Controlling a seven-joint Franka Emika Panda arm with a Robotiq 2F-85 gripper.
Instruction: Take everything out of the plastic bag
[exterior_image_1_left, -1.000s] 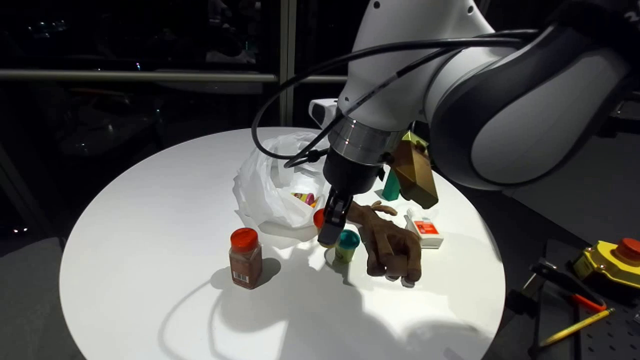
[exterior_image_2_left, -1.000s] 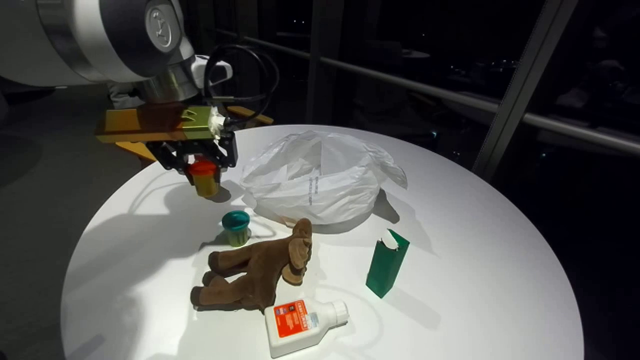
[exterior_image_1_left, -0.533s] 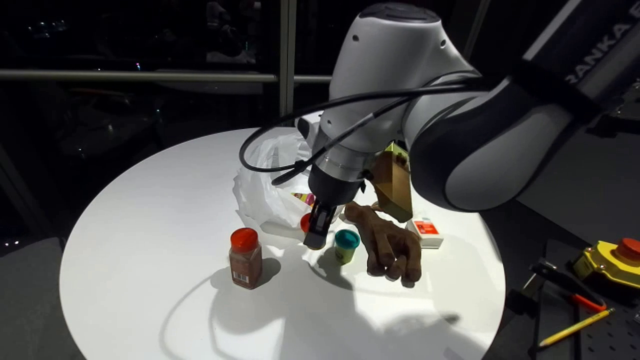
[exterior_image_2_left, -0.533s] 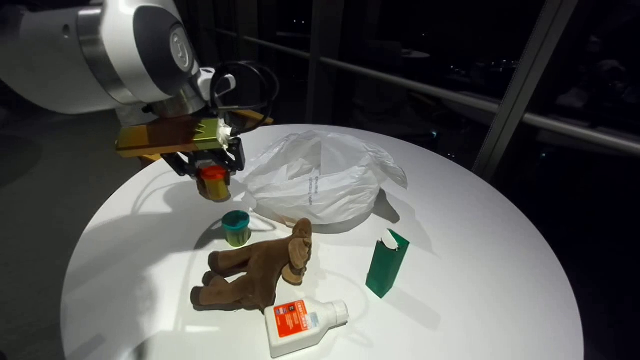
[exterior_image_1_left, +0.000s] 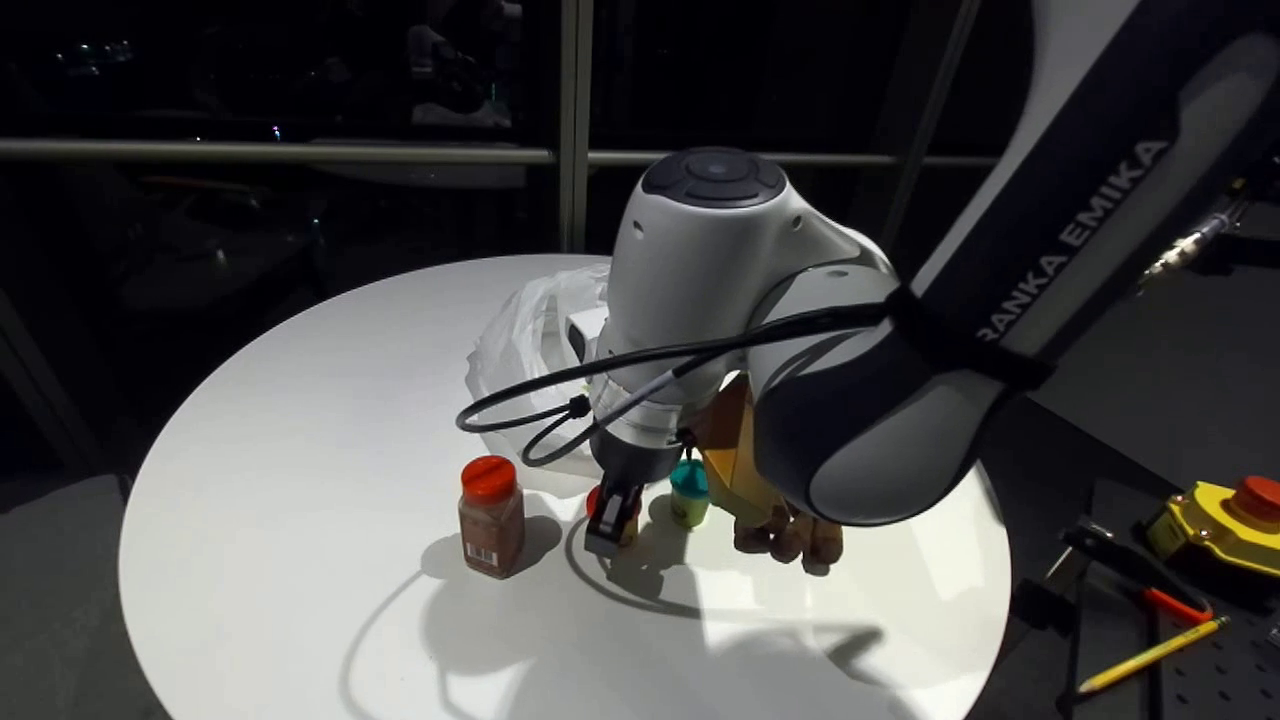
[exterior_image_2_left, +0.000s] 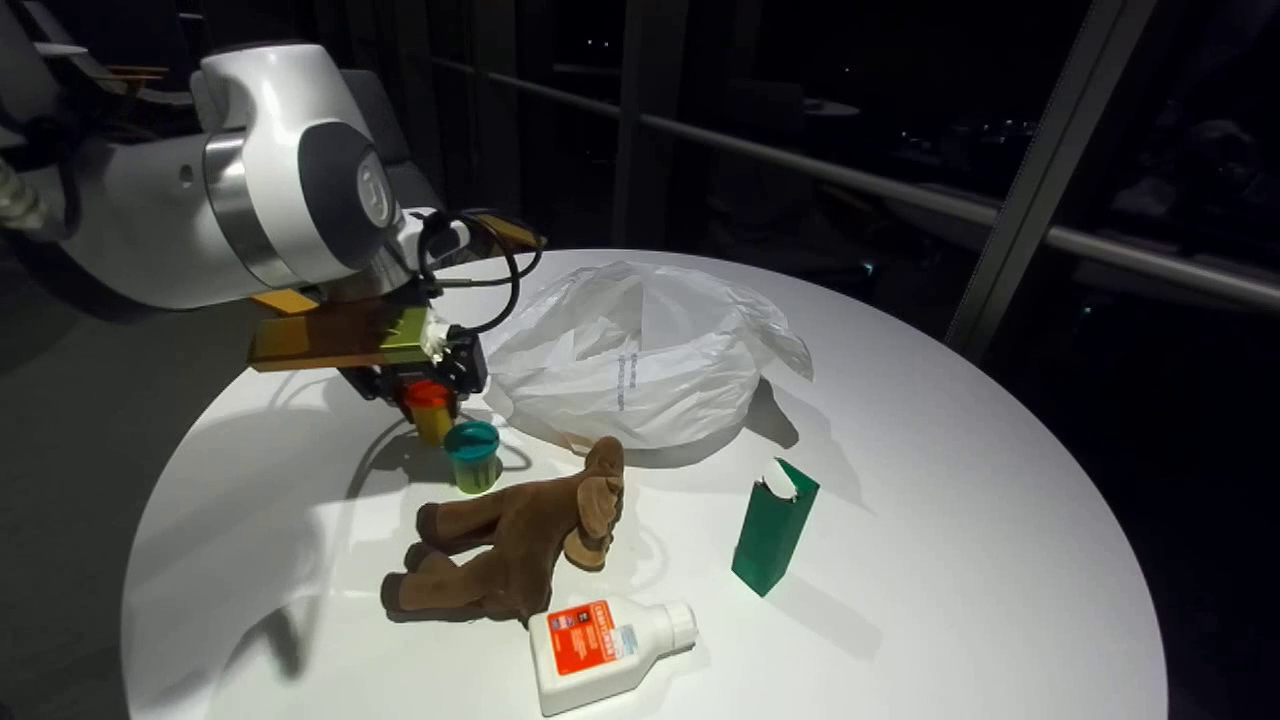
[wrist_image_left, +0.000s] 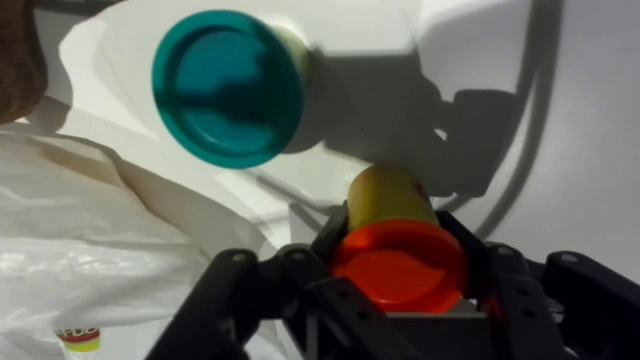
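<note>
My gripper (wrist_image_left: 395, 212) is shut on the orange-lidded yellow cup (wrist_image_left: 400, 270), with a finger against each side of it. It holds the cup low over the table, close beside the teal-lidded cup (exterior_image_2_left: 472, 455); whether the base touches the table I cannot tell. Behind them lies the whitish plastic bag (exterior_image_2_left: 650, 400), wrinkled and gaping. A small labelled item (wrist_image_left: 80, 342) shows at the bag in the wrist view's lower left corner. Out on the table are the brown plush toy (exterior_image_2_left: 520, 540), the white bottle with a red label (exterior_image_2_left: 600, 650), the green box (exterior_image_2_left: 772, 525) and the red-lidded jar (exterior_image_1_left: 490, 515).
The round white table (exterior_image_1_left: 300, 400) ends in a curved edge. The jar stands to the gripper's left in an exterior view, with the teal cup on the opposite side. Off the table are a yellow box with a red button (exterior_image_1_left: 1225, 525) and a pencil (exterior_image_1_left: 1150, 655).
Still gripping the orange-lidded cup, my gripper has come down toward the table and away from the bag, between the jar and the teal cup. The other items have stayed put.
</note>
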